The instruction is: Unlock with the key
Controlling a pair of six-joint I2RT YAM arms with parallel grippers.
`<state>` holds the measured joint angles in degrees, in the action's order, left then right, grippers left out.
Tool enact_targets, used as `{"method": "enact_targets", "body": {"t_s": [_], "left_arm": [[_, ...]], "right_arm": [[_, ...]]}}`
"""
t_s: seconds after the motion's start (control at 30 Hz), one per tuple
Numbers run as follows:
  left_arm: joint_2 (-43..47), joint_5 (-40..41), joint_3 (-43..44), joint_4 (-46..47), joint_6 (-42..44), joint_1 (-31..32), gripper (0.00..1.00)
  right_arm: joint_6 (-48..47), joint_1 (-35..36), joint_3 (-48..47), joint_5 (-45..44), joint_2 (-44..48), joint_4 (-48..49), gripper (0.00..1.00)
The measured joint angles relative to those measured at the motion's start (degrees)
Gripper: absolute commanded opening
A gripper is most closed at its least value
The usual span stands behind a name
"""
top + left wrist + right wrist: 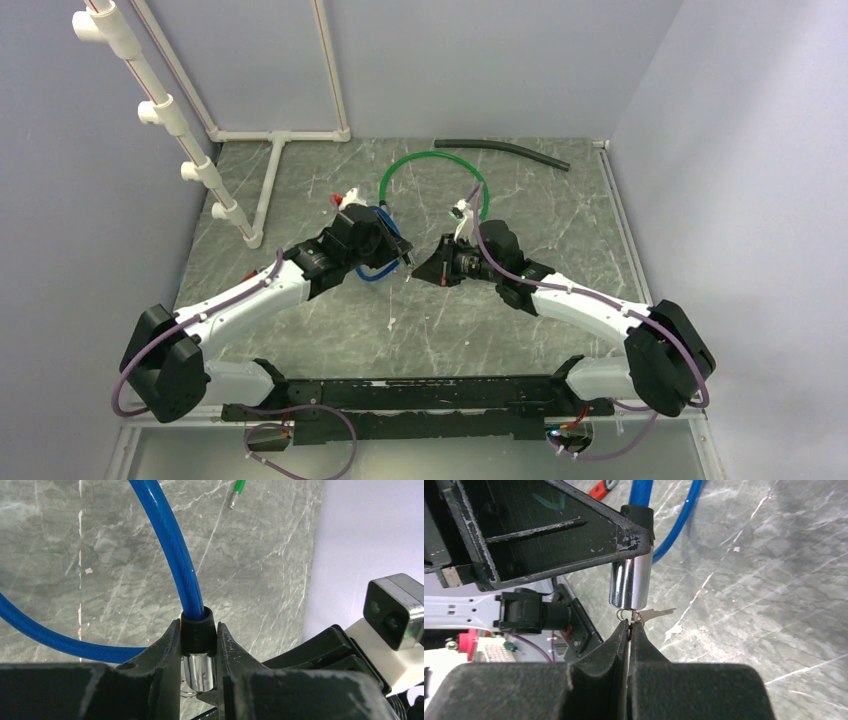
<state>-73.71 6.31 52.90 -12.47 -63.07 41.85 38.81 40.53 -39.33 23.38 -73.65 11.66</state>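
Left pincer (pixel 398 258), top view: clamped on the lock cylinder (pixel 407 263) at table (pixel 560 220) centre. Right pincer (pixel 418 272) meets it from 3 o'clock, tips just beside the cylinder. Blue cable (pixel 372 272) loops around the left pincer body. Green cable (pixel 420 158) arcs at 12 o'clock, near both wrists. Black hose (pixel 505 150) lies at 1 o'clock, well apart. White pipe frame (pixel 270 190) stands at 10 o'clock. The cylinder's free end, with the key and ring, sits between the two pincers.

Left wrist view: fingers (pixel 165 655) squeeze the cylinder's black collar (pixel 197 630) from both sides, chrome body below it. Blue cable leaves the collar toward 12 o'clock and curves back in from 9. Green cable's end shows at 12 o'clock, apart. Right arm's camera (pixel 395 610) sits at 3 o'clock.

Right wrist view: jaws together, tips right under the cylinder's free end. Key (pixel 656 613) sits at the tips, blade pointing to 3 o'clock, wire ring (pixel 623 615) beside it. Can't tell whether the key is pinched or only touched. Left pincer's finger covers the cylinder top at 11 o'clock. Red object (pixel 601 487) at 12 o'clock, cropped.

Count: two cables, one hose, one cylinder, one key, one ring.
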Motion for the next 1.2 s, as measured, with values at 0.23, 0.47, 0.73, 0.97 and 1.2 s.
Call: {"method": "enact_targets", "body": {"t_s": [0.23,0.47,0.73,0.97,1.2], "left_arm": [[3.52,-0.98,-3.91,4.76,-0.31,0.02,0.0],[7.98,-1.33,-9.07,13.31,-0.63,-0.07,0.0],[15.32,-1.95,-17.4,28.92,-1.29,-0.26,0.0],[20.46,-1.9,-24.94,44.13,-2.38,-0.15,0.0],[19.74,-0.63,-29.27,50.38,-2.12,-0.72,0.0]], "right_arm": [[5.4,-0.66,3.78,3.1,1.46,7.72,0.0],[12.52,-2.29,6.73,7.96,0.9,18.82,0.0],[21.22,-4.09,7.34,13.62,0.28,30.51,0.0],[34.47,-4.87,9.99,17.07,-6.91,54.9,0.0],[46.53,-4.87,9.05,19.76,-17.44,66.86,0.0]]}}
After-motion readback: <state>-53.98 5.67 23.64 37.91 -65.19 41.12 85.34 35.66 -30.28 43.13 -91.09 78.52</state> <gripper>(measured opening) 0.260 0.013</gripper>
